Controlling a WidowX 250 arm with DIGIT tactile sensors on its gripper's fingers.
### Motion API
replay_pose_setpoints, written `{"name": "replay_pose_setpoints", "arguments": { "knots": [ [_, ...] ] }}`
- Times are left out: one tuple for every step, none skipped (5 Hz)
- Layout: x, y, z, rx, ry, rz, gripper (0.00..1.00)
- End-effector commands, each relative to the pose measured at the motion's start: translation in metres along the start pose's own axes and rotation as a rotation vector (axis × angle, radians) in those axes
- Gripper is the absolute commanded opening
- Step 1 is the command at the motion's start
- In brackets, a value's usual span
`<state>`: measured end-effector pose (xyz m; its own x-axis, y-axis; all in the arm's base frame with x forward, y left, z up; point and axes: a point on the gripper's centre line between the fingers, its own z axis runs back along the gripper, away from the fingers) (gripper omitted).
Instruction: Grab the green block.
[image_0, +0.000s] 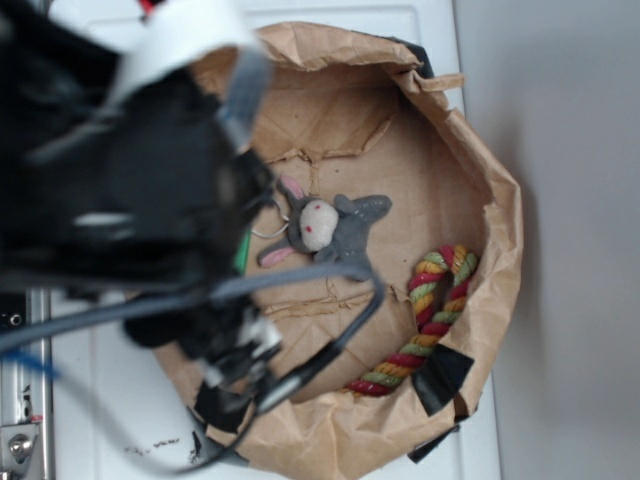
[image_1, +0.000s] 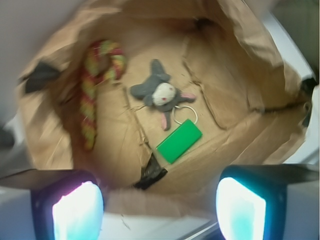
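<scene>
The green block (image_1: 179, 140) lies flat on the floor of a brown paper bag (image_1: 235, 65), just below the grey plush toy (image_1: 159, 92) and its metal ring. In the exterior view only a thin green sliver of the block (image_0: 241, 252) shows beside the arm, which hides the rest. My gripper (image_1: 159, 210) hangs above the bag's near rim, open, with nothing between its two glowing pads (image_1: 77, 212). The block is well clear of the fingers, farther into the bag.
A red-green-yellow braided rope (image_1: 92, 82) curves along the bag's left side; in the exterior view the rope (image_0: 432, 318) is at the right. Black tape patches (image_1: 150, 172) sit on the crumpled bag walls (image_0: 495, 200). A white surface (image_0: 110, 400) surrounds the bag.
</scene>
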<state>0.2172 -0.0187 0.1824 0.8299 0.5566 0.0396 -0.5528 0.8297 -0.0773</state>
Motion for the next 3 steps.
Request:
{"name": "replay_pose_setpoints", "arguments": {
  "knots": [
    [0.009, 0.003, 0.013, -0.033, -0.040, 0.030, 1.00],
    [0.009, 0.003, 0.013, -0.033, -0.040, 0.030, 1.00],
    [0.024, 0.008, -0.019, -0.024, -0.072, 0.081, 1.00]
  ]
}}
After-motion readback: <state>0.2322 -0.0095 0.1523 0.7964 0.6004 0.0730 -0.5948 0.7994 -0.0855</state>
